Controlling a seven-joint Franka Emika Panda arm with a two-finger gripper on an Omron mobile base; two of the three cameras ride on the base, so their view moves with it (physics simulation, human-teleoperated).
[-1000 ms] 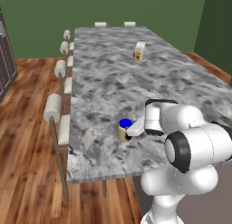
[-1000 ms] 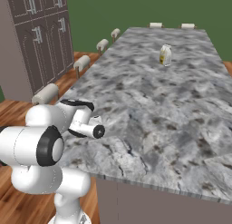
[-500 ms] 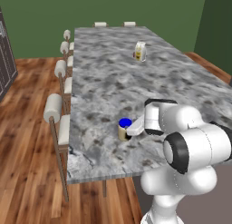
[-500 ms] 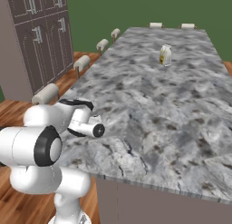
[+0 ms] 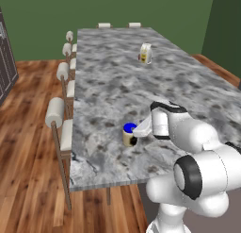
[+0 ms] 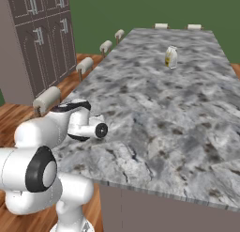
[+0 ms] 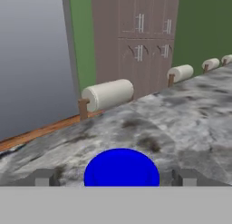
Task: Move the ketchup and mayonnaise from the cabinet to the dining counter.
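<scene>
Two-finger pincer (image 7: 121, 177) on the white arm: jaws stand wide apart, one dark fingertip (image 7: 43, 177) on each side of the lid, clear of it, gripping nothing. Between the fingertips: short squat mayonnaise jar with bright blue lid, cream body and dark label (image 5: 129, 134), upright on the stone. Beneath pincer and jar: long grey-white marbled dining counter (image 5: 113, 86), the jar near its front left corner. Just beyond the pincer, along the counter's edge: a row of stools with round cream cushioned backs (image 5: 55, 112). Far up the counter from the pincer, well apart: small cream carton with yellow label (image 5: 145, 53), upright. Behind the stools, past wooden floor: tall dark cupboard with small handles (image 6: 40, 36) and green wall.
</scene>
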